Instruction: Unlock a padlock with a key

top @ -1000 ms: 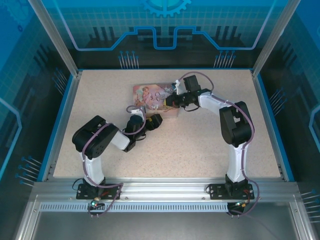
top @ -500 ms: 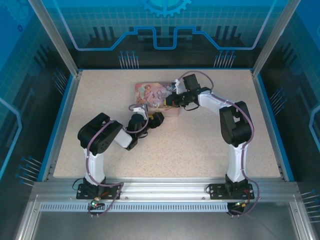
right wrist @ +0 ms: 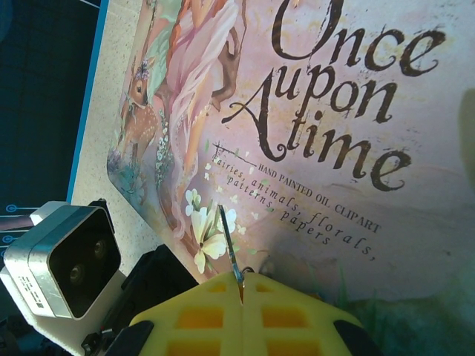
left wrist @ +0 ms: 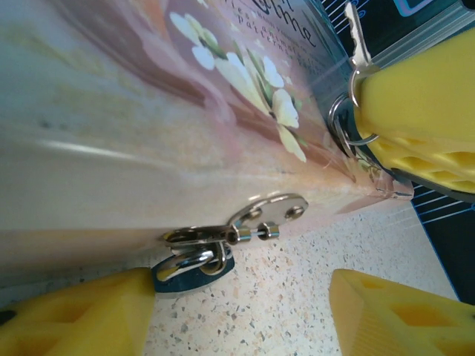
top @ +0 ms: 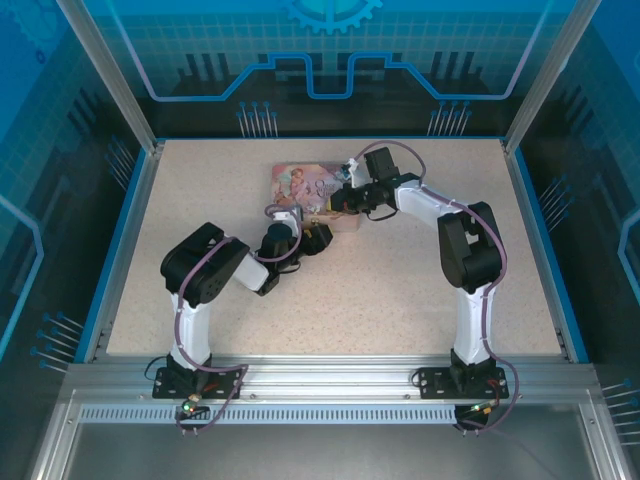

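Our left hand (left wrist: pixel 237 315) has advanced to the tin (left wrist: pixel 148 111), jaws narrowing but still apart around the padlock (left wrist: pixel 194 268); our right hand (right wrist: pixel 241 288) pinches the key (right wrist: pixel 228 248), ready.

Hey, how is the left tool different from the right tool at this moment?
The left tool is open, its fingers apart beside the padlock; the right tool is shut on the key. The left tool sits low by the side wall of the pink tin; the right tool is over its lid. Both have yellow pads.
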Available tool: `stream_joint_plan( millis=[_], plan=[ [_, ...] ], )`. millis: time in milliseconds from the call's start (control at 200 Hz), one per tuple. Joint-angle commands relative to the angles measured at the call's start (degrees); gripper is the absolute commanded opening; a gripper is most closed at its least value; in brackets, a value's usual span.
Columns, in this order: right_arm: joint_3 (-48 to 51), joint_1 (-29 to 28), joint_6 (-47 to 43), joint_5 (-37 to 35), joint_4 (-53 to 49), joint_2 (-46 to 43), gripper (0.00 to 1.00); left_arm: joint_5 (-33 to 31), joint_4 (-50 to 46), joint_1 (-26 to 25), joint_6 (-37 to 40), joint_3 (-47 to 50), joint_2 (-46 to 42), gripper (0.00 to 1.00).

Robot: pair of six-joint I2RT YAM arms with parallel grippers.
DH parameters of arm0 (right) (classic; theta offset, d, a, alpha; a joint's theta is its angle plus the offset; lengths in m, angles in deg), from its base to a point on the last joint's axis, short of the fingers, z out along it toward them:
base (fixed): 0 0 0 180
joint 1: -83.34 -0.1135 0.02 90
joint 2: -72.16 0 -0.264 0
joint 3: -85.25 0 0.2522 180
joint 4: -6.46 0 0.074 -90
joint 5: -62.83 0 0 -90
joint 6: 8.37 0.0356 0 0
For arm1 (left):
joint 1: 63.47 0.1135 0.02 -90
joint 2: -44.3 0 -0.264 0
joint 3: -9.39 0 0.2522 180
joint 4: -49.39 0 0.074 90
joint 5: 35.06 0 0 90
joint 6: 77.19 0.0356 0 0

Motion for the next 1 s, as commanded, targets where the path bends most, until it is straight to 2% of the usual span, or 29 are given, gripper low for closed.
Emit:
stream_joint_plan(
  millis=[0, 585, 860, 995],
  plan=[
    [0.2, -0.7, -0.7, -1.2, -4.4, 2.7, 0.0, 1.5, 1.0, -0.4, -0.9, -1.0, 0.6, 0.58],
    [0.6, -0.8, -0.6, -1.0, -3.8, 2.4, 0.0, 0.3, 5.0, -0.9, -4.3, 0.5, -1.4, 0.51],
    [1.1, -0.7, -0.6, -0.9, -3.5, 2.1, 0.0, -0.6, 3.1, -1.0, -3.5, -0.3, -1.2, 0.35],
    [1.1, -0.8, -0.6, -0.8, -3.4, 2.0, 0.0, -1.2, 3.1, -1.0, -3.3, 0.2, -1.6, 0.34]
  ],
)
